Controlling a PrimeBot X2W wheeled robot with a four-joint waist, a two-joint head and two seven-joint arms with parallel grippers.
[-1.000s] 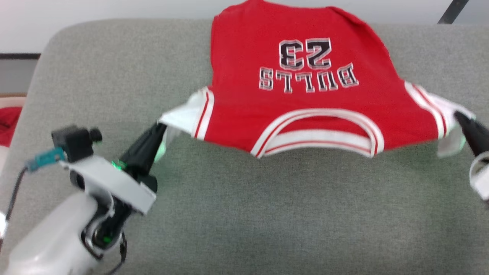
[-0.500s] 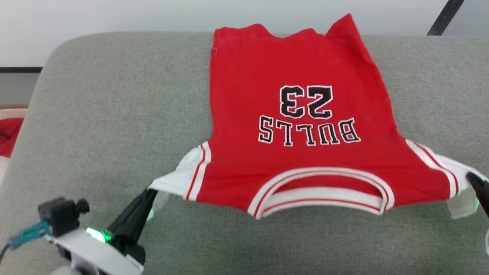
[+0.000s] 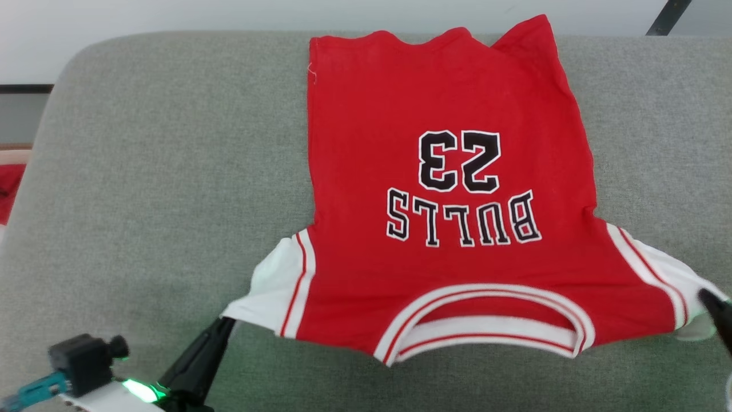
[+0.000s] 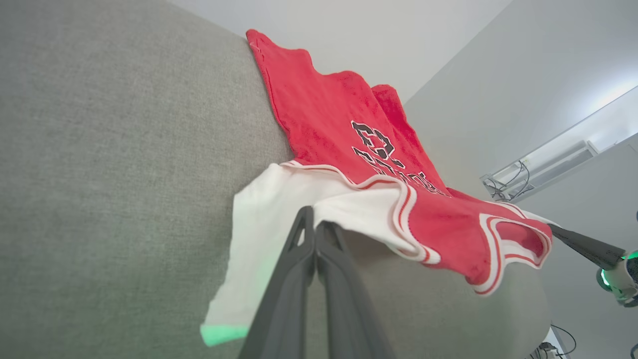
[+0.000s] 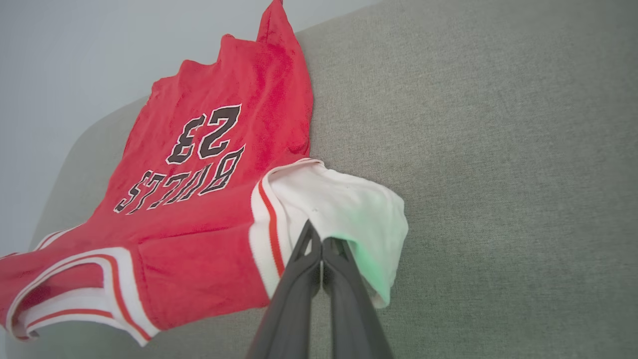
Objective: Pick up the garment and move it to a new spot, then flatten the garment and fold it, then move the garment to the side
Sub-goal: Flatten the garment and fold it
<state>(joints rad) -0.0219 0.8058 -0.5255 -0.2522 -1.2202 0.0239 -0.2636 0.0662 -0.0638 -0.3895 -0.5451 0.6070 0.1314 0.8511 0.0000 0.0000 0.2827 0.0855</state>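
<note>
Head view: a red short-sleeved garment (image 3: 452, 269) lies spread on a grey fabric surface (image 3: 143, 171), filling the ctr & right of the frame. Its hem is at the top and its white-and-red striped neckline at the btm, so the lettering "BULLS 23" reads upside down. White sleeves flare out at lower left & lower right. The left gripper (image 3: 224, 325) comes up from the btm left corner, jaws pressed together on the tip of the lower-left sleeve. The right gripper (image 3: 711, 302) enters at the right edge, jaws closed on the lower-right sleeve. A bit of plain red cloth (image 3: 7, 189) shows at the far left edge, beyond the surface.

Left wrist view: the jaws, w/ no gap, pinch white fabric at frame ctr. The neckline edge hangs raised off the surface, running to the lower right.

Right wrist view: the jaws pinch the white sleeve at lower ctr, w/ the garment spreading to the left.
</note>
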